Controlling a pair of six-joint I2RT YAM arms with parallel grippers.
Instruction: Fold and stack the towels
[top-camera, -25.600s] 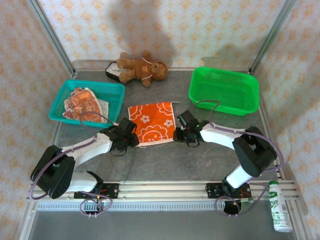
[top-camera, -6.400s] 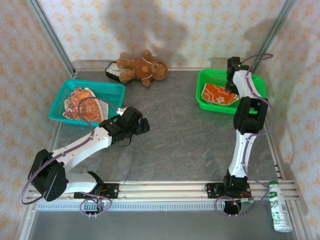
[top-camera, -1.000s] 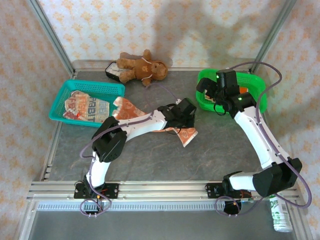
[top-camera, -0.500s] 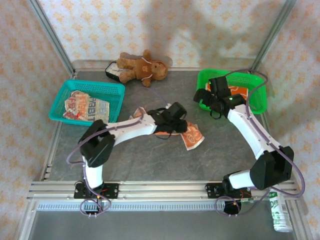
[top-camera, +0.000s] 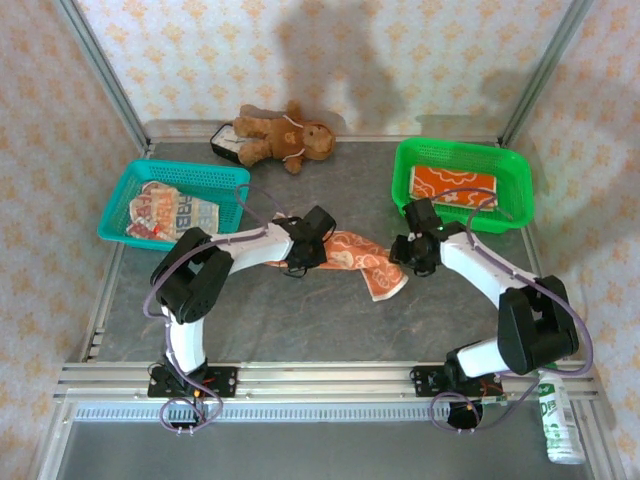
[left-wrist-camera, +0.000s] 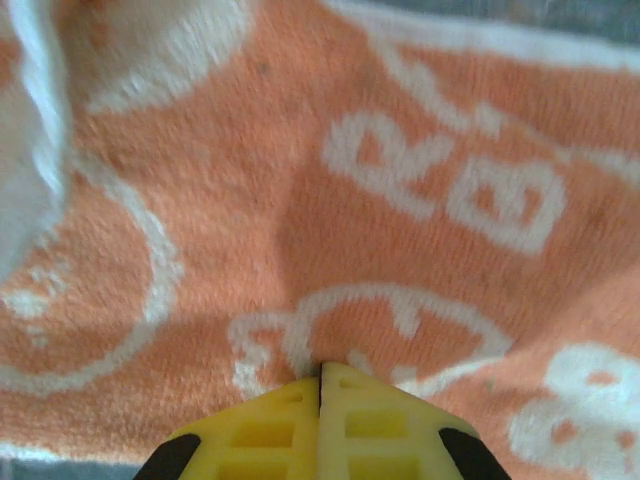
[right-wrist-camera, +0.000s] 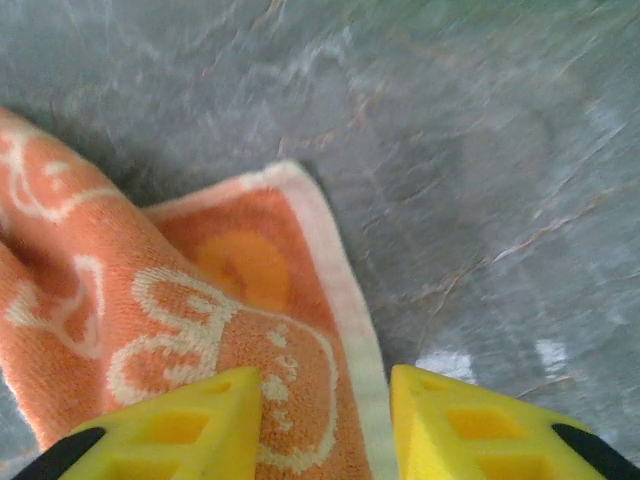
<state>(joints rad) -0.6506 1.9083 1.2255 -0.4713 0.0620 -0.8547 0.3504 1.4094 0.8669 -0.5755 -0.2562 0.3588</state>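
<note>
Passing over the cartoon towel (left-wrist-camera: 400, 200) with its fingertips shut, the left gripper (left-wrist-camera: 320, 375) holds nothing; the right gripper (right-wrist-camera: 325, 400), jaws part open, straddles the far cream hem, which may slip out if caught thinly.

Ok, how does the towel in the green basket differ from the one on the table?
The basket towel lies folded in the green basket; the table towel lies rumpled. The basket towel is untouched; the left gripper is shut above the table towel. Both are orange and white.
</note>
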